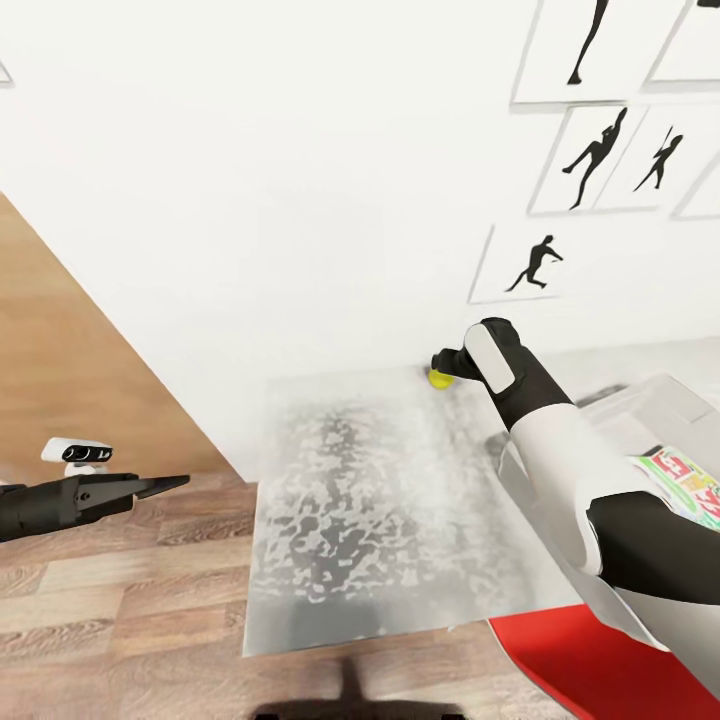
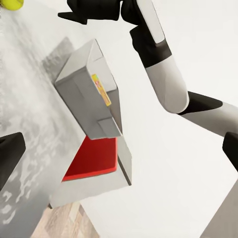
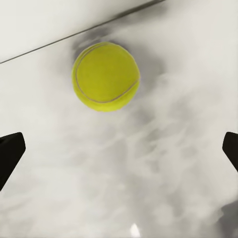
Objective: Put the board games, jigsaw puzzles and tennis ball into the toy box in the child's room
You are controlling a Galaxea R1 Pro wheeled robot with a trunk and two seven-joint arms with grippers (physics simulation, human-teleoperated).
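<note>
I have the right hand (image 1: 443, 361) reaching toward the tennis ball (image 3: 105, 76), which sits on the grey mottled worktop (image 1: 380, 500) at its far edge, just beside the wall (image 1: 300, 200). In the right wrist view the ball lies ahead of the two fingertips (image 3: 10, 151), which stand wide apart at the frame's sides, so that hand is open and holds nothing. I judge the ball light, springy and fuzzy enough to grip, but round and quick to roll; I would close across its widest part, square on, since a skewed pinch could squirt it against the wall or off the edge.

The toy box (image 2: 91, 89) stands on the same worktop, well apart from the ball, with a colourfully printed item (image 1: 690, 485) showing inside it.

My left hand (image 1: 165, 486) hangs out over the wooden floor (image 1: 130, 620), its fingers wide apart with nothing between them.
</note>
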